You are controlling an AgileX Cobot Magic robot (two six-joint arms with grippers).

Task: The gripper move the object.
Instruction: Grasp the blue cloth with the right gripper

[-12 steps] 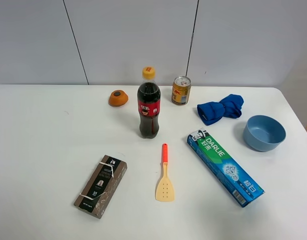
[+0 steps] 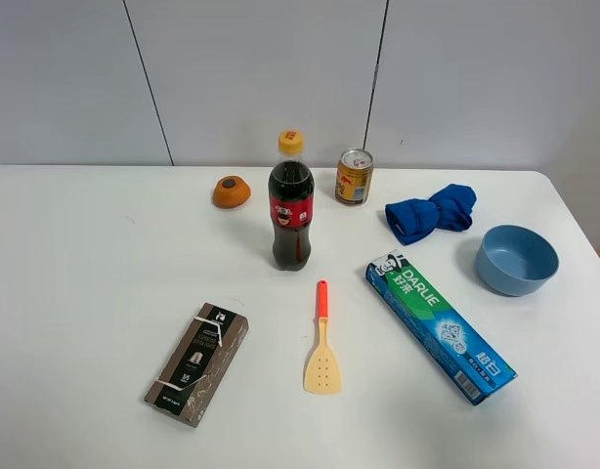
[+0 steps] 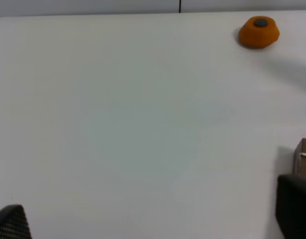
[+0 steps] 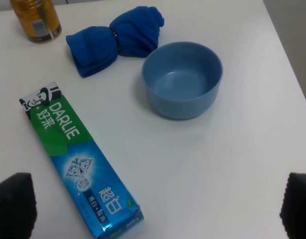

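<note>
though only their black tips show in the wrist views, both tools are spread wide. the left tool (image 3: 153, 219) hangs over bare desk (image 3: 118, 124), gripping nothing, with the edge of a brown box (image 3: 305, 155) just beside one fingertip. the right tool (image 4: 155, 206) is likewise empty, with the near end of the toothpaste box (image 4: 78, 159) below its gap. nearest on the desk lie the brown box, banded in white, and a yellow spatula (image 2: 321, 342), its orange handle pointing away. the toothpaste box runs diagonally on the right. a light-blue bowl (image 2: 517, 259) stands beyond it, apart. a cola bottle (image 2: 291, 210) stands upright mid-desk. the cloth (image 2: 432, 212), royal blue and cinched at its middle, lies behind bowl and toothpaste box, touching neither, just right of a gold can (image 2: 355, 176). an orange lump (image 2: 231, 191) sits back left of the bottle.
</note>
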